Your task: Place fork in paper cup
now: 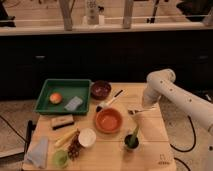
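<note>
Gripper [144, 106] low over the table [152, 150], right of orange bowl [108, 120]; open. Fork [133, 111] just beside gripper tip, contact unclear. White paper cup [86, 137] well apart, front left.

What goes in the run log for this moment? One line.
gripper: right of orange bowl | fork: by gripper | paper cup: no fork in it
</note>
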### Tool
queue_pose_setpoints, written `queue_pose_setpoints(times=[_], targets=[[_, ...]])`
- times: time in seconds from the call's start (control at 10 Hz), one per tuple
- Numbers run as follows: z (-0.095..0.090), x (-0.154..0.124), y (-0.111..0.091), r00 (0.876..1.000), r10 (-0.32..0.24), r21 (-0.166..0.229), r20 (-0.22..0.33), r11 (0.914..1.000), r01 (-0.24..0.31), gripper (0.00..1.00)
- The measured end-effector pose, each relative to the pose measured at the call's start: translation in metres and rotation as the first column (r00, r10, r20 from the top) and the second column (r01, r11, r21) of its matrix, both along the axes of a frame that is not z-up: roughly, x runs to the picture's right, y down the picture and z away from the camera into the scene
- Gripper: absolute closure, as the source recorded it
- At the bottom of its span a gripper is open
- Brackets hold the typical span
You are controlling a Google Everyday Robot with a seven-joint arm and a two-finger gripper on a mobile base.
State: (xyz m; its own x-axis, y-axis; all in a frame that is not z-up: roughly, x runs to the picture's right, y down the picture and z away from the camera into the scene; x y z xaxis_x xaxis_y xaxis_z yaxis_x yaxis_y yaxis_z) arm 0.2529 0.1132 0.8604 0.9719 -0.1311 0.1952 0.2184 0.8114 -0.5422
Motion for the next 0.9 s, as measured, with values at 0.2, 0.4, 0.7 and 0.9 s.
queue_pose_setpoints(times=[0.2,0.4,0.7,0.9], targets=[[0.005,-0.005,0.005,1.0,0.001,-0.009,0.014,1.0,-0.001,0.2],[0.011,-0.009,0.008,1.0,0.008,-0.018,0.026,0.9998,-0.008,0.2],[0.018,-0.01,0.015,0.999,0.02,-0.033,0.039,0.9993,-0.019,0.2],[0.027,-0.01,0.024,0.998,0.027,-0.044,0.049,0.9987,-0.025,0.22]])
